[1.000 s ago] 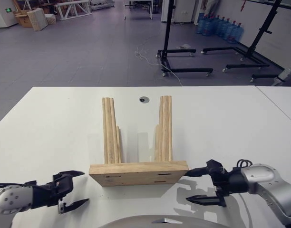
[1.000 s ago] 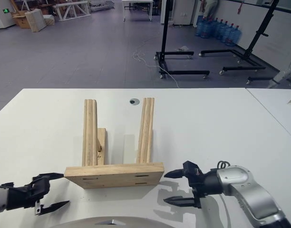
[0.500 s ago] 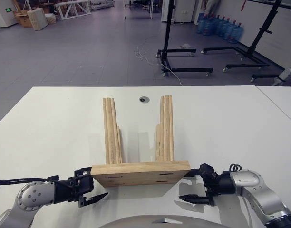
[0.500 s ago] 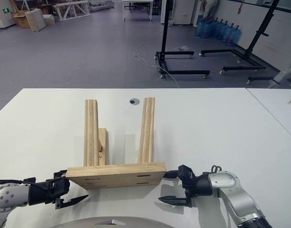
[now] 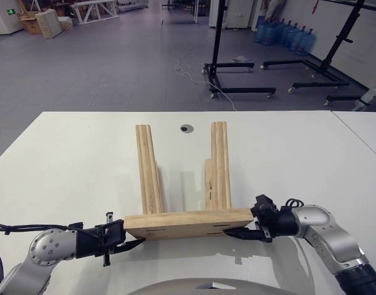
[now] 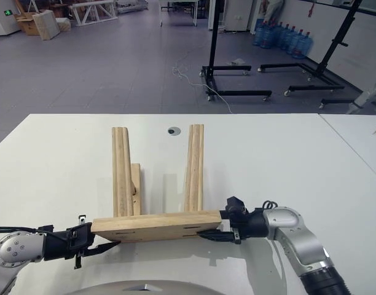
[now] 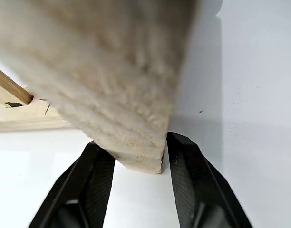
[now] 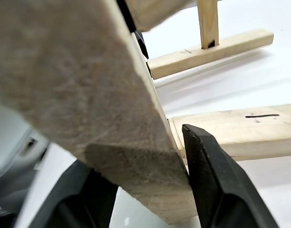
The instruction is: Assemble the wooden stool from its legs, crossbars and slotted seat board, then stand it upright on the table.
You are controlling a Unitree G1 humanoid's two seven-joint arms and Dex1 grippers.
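The wooden stool lies on its side on the white table. Its seat board stands on edge nearest me, and its legs point away, with a crossbar between them. My left gripper is shut on the board's left end; in the left wrist view the gripper has one black finger on each side of the seat board. My right gripper is shut on the right end, and in the right wrist view the gripper clamps the board between its fingers.
A round cable hole sits in the table just beyond the leg tips. A second table adjoins at the right. Black wheeled stands are on the floor past the far edge. Bare tabletop lies on both sides of the stool.
Both grippers have moved inward from open positions beside the stool and shut on the two ends of the seat board. The board and legs have tipped and shifted slightly.
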